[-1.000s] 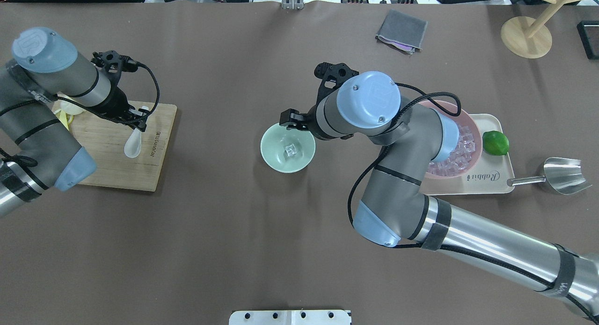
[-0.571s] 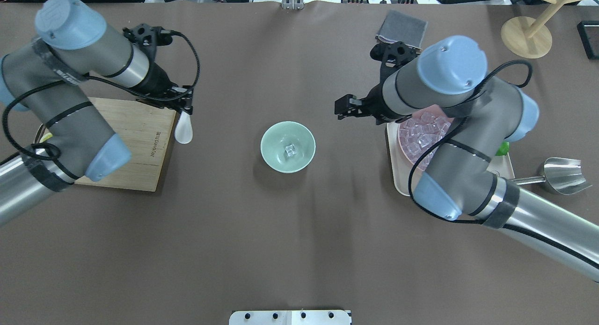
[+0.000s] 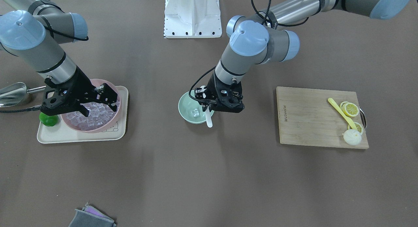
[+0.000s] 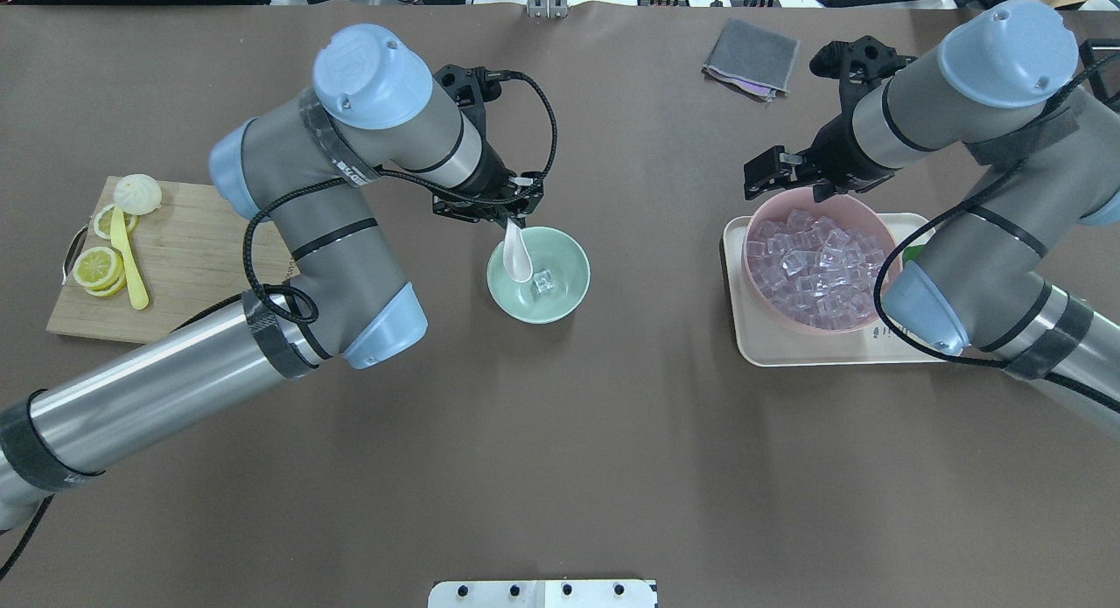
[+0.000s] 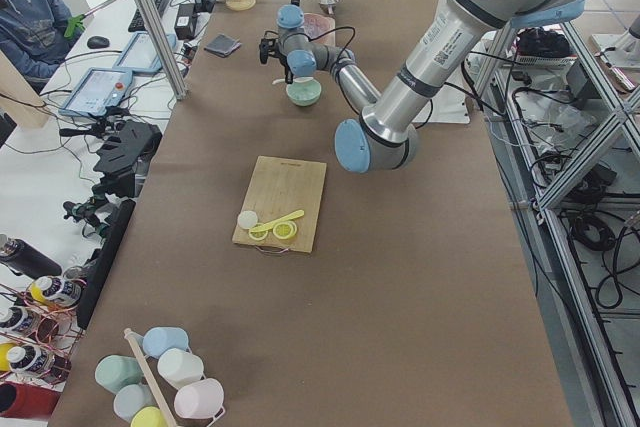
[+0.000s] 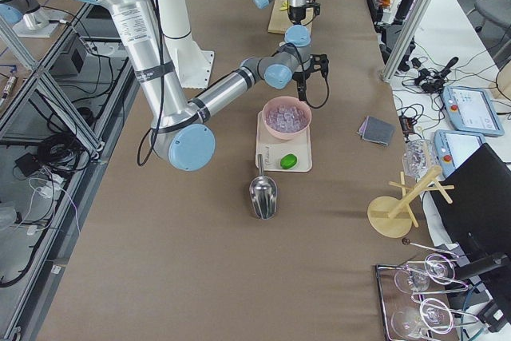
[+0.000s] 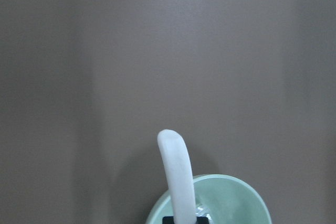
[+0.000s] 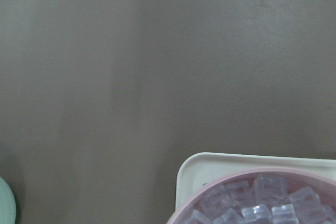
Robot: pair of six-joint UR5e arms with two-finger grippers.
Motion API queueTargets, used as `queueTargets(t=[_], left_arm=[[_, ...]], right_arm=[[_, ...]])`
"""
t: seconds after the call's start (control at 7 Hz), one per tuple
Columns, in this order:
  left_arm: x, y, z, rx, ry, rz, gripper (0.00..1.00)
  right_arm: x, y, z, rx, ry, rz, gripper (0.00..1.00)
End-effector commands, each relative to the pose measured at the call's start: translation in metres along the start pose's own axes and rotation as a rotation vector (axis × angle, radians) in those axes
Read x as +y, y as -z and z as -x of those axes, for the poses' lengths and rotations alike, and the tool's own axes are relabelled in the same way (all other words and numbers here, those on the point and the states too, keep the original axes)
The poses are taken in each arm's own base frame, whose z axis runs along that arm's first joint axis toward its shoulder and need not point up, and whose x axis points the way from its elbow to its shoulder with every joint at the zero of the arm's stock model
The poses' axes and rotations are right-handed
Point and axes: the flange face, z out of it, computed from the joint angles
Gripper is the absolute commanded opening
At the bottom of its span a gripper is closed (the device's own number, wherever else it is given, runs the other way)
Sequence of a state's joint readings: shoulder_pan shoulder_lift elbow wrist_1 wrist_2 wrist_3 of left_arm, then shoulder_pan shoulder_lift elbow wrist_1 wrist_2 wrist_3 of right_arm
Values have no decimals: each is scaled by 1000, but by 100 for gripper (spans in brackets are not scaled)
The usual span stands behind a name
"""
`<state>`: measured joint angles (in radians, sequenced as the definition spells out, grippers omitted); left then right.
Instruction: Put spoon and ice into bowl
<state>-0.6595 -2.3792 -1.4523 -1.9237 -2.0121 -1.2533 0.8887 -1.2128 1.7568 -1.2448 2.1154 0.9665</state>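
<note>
My left gripper (image 4: 510, 213) is shut on the handle of the white spoon (image 4: 517, 255). It holds the spoon over the far-left part of the mint-green bowl (image 4: 569, 302), scoop hanging down into it. One clear ice cube (image 4: 544, 282) lies in the bowl's bottom. The front view shows the same gripper (image 3: 213, 106), spoon (image 3: 209, 120), bowl (image 3: 183, 110) and ice cube (image 3: 195, 112). In the left wrist view the spoon (image 7: 176, 177) stands over the bowl's rim (image 7: 247, 195). My right gripper (image 4: 770, 176) is open and empty above the far-left edge of the pink bowl.
The pink bowl (image 4: 875, 232), full of ice cubes, stands on a cream tray (image 4: 761, 345) with a lime (image 3: 49, 120). A metal scoop (image 3: 13, 93) lies beside the tray. The wooden board (image 4: 188, 267) holds lemon slices, a yellow utensil (image 4: 128, 260) and a bun. A grey cloth (image 4: 751, 57) lies at the far right.
My left arm has carried the spoon right from the cutting board to over the mint bowl. My right arm has drawn back from the bowl to the pink bowl's far edge.
</note>
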Motion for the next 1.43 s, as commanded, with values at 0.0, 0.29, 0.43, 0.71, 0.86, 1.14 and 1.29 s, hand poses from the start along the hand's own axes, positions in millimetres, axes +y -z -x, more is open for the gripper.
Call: queueTargets(t=[0.0, 0.29, 0.43, 0.71, 0.86, 1.14, 1.29], left_arm=[[18, 2, -8, 17, -30, -79, 98], [18, 52, 44, 28, -24, -116, 98], [-11, 67, 120, -50, -28, -95, 98], [-45, 137, 313, -221, -281, -72, 98], [-55, 188, 408, -231, -362, -28, 98], [-40, 240, 543, -276, -470, 22, 98], [-39, 268, 577, -293, -454, -2, 98]], right_arm=[[-2, 5, -21, 14, -8, -7, 100], [-14, 18, -37, 23, -24, -25, 100], [-19, 24, -67, 52, 15, -27, 100], [-30, 67, -185, 126, 147, -24, 100], [-33, 92, -238, 163, 208, 6, 100], [-40, 128, -332, 247, 340, 96, 100], [-41, 131, -369, 239, 378, 118, 100]])
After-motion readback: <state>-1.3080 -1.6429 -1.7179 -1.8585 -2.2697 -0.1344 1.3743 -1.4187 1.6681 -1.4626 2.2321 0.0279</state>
